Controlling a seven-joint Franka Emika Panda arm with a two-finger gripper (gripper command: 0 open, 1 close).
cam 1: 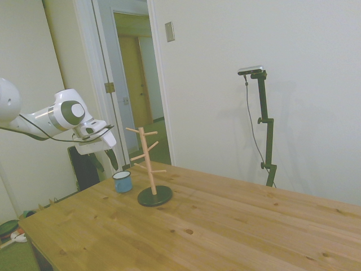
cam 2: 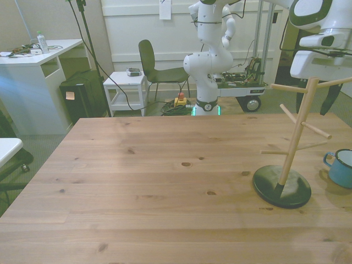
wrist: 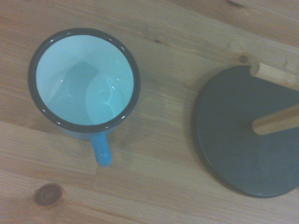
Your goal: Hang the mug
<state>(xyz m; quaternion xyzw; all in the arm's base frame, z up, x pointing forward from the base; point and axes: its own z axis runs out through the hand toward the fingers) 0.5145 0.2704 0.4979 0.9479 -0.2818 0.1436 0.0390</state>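
Note:
The blue mug stands upright on the wooden table, beside the wooden mug tree and a short gap from its black round base. In the front view the mug sits at the right edge, to the right of the tree. My gripper hangs open above the mug and slightly to the side, holding nothing; both dark fingers show behind the tree's pegs. From the wrist the mug shows its white inside and its blue handle, with the tree base alongside.
The tree's pegs stick out on several sides at different heights. The table edge lies close behind the mug in the side view. Off the table, the front view shows a dark chair, a small white stand and a white desk.

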